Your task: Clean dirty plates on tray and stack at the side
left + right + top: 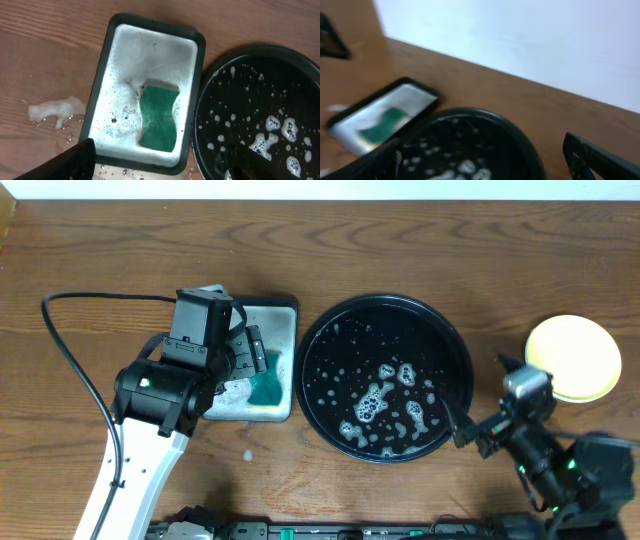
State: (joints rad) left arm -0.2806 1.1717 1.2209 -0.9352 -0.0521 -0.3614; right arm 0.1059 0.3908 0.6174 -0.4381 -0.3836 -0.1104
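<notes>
The right gripper (481, 142) stands with its two dark fingers spread wide and nothing between them. It hangs just off the right rim of the large round glossy black tray (440, 340), between that tray and the small round pale yellow plate (573, 358) lying at the table's right side. A paler edge shows under that plate, so it likely tops the stack, though what lies beneath cannot be counted. The left gripper (161, 146) is likewise spread and empty, hovering over the rectangular silvery metal tray (125, 55), where the teal wavy-edged sponge (159, 117) lies flat. The black tray holds only patches of white foam (375, 405) and no plate, so the work looks all but finished. The sound move now, as I judge it, is a clean retreat: raise the right arm straight up before swinging it, clear of the stack and the wet rim, and lift the left one off without dragging suds onto the brown wooden table (400, 240)
</notes>
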